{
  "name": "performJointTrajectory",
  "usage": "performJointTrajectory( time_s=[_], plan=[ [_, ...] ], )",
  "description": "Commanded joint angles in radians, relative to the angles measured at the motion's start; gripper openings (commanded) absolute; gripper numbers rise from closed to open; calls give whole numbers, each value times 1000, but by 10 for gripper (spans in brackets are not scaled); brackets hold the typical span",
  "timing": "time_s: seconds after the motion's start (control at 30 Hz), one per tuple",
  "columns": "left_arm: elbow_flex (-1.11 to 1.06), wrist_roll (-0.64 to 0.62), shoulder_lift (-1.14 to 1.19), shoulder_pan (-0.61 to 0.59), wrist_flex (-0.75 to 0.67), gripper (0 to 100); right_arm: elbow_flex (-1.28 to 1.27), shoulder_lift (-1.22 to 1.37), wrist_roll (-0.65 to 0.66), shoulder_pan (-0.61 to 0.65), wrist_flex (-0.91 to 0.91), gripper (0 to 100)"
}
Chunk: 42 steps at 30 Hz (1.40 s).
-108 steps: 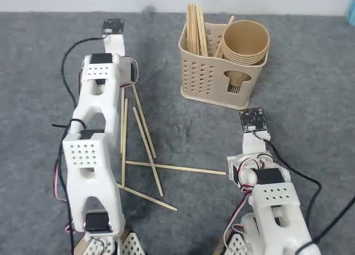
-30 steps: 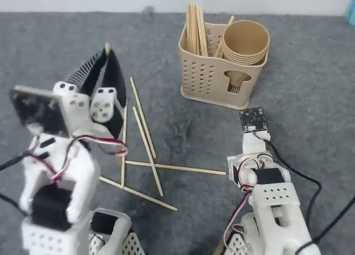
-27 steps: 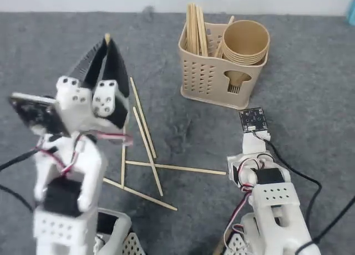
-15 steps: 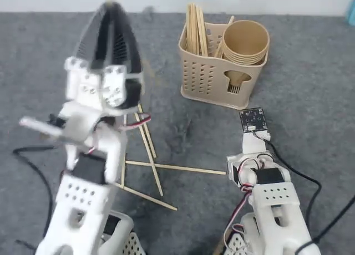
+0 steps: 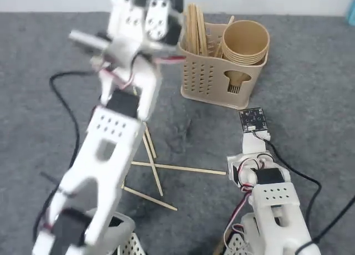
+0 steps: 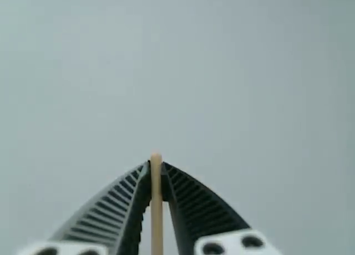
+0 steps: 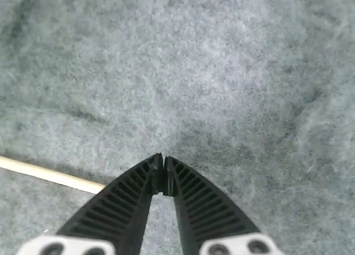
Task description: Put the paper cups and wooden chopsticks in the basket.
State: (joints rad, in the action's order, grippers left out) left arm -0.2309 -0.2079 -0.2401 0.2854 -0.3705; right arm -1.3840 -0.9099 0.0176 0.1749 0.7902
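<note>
Left fingers (image 6: 113, 213) pinching chopstick (image 6: 156, 210) aloft, right fingers (image 7: 125, 210) closed

The left arm (image 5: 113, 133) is standing tall over the grey tabletop (image 5: 310, 100), its wrist just beside the basket (image 5: 208, 77) holding stacked cups (image 5: 247, 41) and upright chopsticks (image 5: 195, 27), while loose chopsticks (image 5: 177, 168) are lying crossed beside the low right arm (image 5: 272, 197).

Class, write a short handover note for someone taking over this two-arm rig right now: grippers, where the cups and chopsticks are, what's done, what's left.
Left gripper: jaws shut on one chopstick, raised near the basket.
Right gripper: jaws shut, empty, low over the grey mat.
Done: stacked cups and several chopsticks stand in the basket.
To do: drop the held chopstick in, then collect the loose chopsticks on the mat, at least three.
</note>
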Motion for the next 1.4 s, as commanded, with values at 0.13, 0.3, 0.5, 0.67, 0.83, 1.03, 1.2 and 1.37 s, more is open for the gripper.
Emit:
performJointTrajectory(
  time_s=[0.13, 0.3, 0.5, 0.67, 0.83, 1.03, 1.2, 1.37],
  plan=[
    [145, -8, 247, -3, -28, 10, 9, -28, 48, -8, -15, 8],
    [147, -6, 397, -12, -157, 10, 9, -28, 48, -8, -15, 8],
    [150, -8, 559, -28, -221, 10, 9, -30, 48, -8, -13, 8],
    [38, -8, 585, -29, -279, 10, 9, -30, 48, -8, -15, 8],
    [-88, -8, 585, -25, -358, 10, 9, -30, 48, -8, -15, 8],
    [-136, -11, 585, -29, -359, 14, 11, -30, 48, -8, -16, 8],
    [-134, -15, 565, -29, -342, 133, 11, -30, 48, -8, -16, 8],
    [-139, -15, 417, -29, -143, 166, 11, -30, 48, -8, -16, 8]
  ],
)
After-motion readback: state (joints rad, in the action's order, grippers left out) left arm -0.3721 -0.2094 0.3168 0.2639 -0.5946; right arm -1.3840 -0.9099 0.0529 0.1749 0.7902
